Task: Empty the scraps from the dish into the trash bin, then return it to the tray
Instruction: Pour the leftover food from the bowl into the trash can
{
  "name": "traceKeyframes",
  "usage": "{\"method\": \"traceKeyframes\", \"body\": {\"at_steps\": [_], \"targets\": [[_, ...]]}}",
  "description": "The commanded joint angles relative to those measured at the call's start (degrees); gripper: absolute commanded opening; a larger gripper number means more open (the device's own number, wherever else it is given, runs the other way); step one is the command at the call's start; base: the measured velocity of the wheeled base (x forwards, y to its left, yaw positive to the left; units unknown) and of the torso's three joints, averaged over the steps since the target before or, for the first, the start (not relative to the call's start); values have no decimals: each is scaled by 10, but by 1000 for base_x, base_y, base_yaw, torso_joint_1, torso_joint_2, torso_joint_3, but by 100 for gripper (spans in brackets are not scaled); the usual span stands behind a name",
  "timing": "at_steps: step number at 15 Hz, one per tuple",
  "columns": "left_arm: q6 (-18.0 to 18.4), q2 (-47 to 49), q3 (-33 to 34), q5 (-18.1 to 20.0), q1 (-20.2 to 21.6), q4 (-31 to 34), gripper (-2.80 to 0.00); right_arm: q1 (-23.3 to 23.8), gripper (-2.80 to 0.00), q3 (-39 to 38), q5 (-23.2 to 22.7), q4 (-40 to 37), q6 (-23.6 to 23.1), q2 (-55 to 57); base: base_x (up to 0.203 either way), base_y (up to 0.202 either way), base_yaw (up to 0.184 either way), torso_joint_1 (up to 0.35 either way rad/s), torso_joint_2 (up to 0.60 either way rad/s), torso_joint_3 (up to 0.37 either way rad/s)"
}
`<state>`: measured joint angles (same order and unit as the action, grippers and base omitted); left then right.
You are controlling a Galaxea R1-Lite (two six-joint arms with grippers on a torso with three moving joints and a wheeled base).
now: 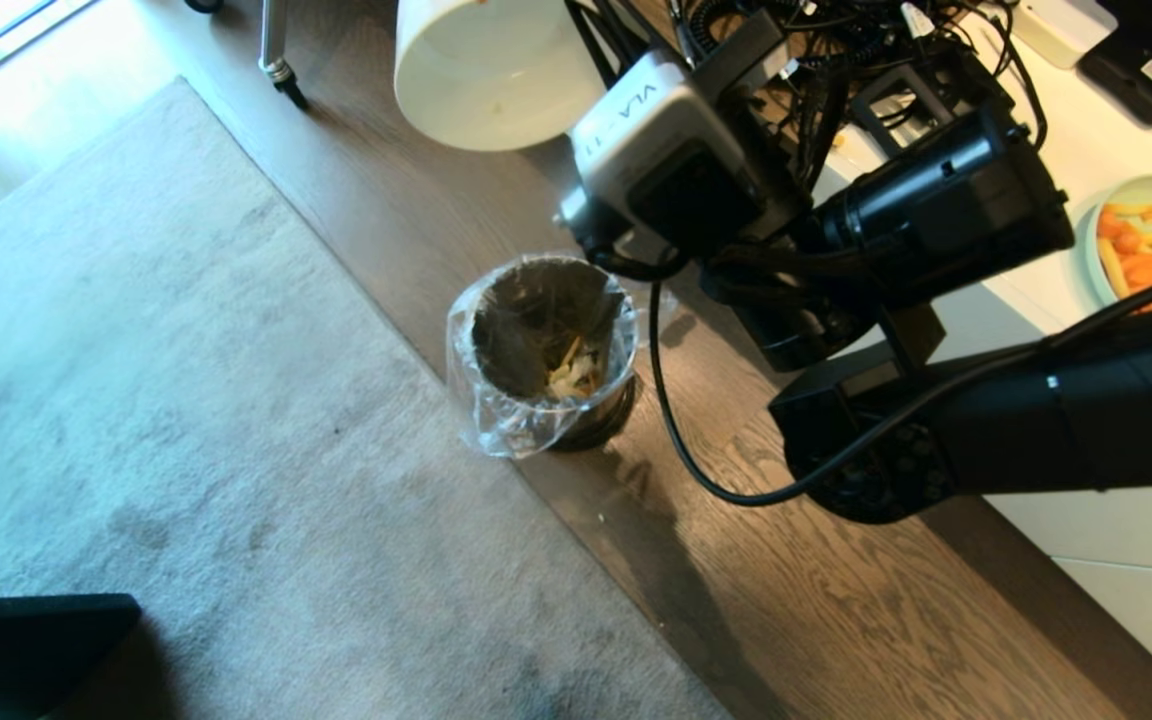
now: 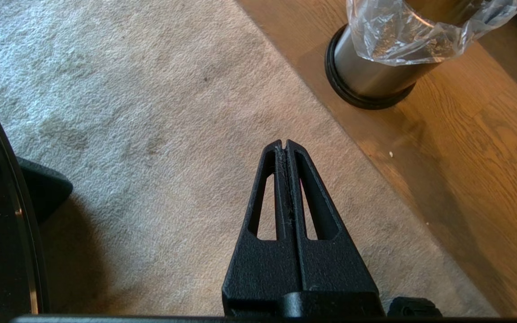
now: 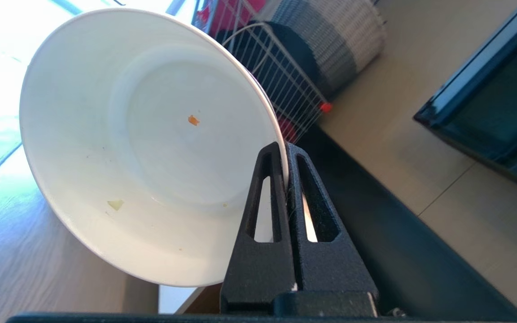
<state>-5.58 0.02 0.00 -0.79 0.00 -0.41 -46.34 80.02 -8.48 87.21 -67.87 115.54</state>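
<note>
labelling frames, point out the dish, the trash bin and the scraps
dish (image 3: pixel 151 148), right wrist view, inner floor of the bowl
trash bin (image 2: pixel 370 76), left wrist view, steel side wall
scraps (image 1: pixel 574 372), head view, pile inside the bin

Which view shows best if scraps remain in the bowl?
The right wrist view: it looks straight into the bowl, tipped on its side with its rim pinched in the right gripper, and shows only a few tiny specks left. The head view shows just its outer wall. The left wrist view does not show it.
</note>
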Motion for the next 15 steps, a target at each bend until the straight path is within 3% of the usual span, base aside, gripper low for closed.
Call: {"method": "traceKeyframes", "body": {"at_steps": [1, 8, 15], "targets": [[0, 0, 0, 0, 0, 0, -280, 8, -280, -46, 0, -6, 6, -24, 0, 0, 0, 0, 0, 0], [0, 0, 0, 0, 0, 0, -280, 98, -280, -107, 0, -90, 53, -60, 0, 0, 0, 0, 0, 0], [0, 0, 0, 0, 0, 0, -280, 192, -280, -170, -2, -120, 94, -95, 0, 0, 0, 0, 0, 0]]}}
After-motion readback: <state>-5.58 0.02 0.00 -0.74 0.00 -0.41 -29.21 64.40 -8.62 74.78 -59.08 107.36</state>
